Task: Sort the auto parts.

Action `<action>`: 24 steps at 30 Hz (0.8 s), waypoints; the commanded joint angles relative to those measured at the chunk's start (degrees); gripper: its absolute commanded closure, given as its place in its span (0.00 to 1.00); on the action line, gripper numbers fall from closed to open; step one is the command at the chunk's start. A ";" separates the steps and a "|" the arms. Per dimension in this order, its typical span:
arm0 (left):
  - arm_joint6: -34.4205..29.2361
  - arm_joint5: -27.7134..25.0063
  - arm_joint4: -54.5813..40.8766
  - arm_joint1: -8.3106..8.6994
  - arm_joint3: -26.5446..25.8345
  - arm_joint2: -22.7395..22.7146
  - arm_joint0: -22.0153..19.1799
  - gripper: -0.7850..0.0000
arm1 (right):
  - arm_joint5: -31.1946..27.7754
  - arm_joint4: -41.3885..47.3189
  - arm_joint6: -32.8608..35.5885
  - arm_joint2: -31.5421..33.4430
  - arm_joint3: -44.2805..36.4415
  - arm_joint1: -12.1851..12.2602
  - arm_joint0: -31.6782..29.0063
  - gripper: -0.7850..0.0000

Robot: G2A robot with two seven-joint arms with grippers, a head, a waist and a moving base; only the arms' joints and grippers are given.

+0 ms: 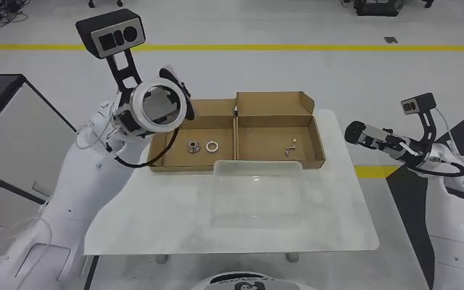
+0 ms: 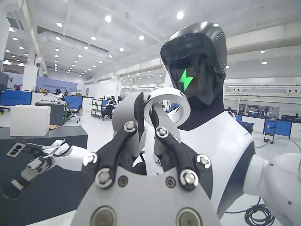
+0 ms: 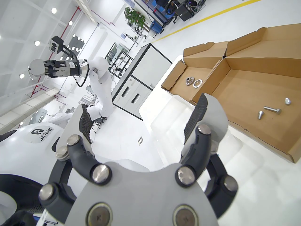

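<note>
The left fingers (image 2: 139, 114) are shut tight on the big ring (image 2: 164, 95). One finger is inside the hole and the other presses on the outside, so the ring's wall is pinched between them and cannot slip. The ring is held high in the air, on the left side of the table (image 1: 145, 217), well above everything on it. I think it is up there so it can pass over the box walls without bumping them.

Two boxes stand side by side at the back of the table. The left box (image 1: 210, 109) holds a flange (image 1: 192, 146) and a washer (image 1: 212, 146), lying close together. The right box (image 1: 275, 105) holds a few bolts (image 1: 290, 148). So round parts seem to go left and long parts go right, and the big ring likely belongs in the left box.

A clear tray (image 1: 257, 165) sits just in front of the boxes. I think it is where parts wait to be sorted.

The right fingers (image 3: 197, 116) are spread wide and hold nothing. They hang past the right edge of the table, out of the way.
</note>
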 commanded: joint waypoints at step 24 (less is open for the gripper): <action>-2.01 5.51 17.09 -2.47 6.68 -4.77 0.15 1.00 | 0.00 0.00 0.00 0.00 0.00 0.00 0.00 0.00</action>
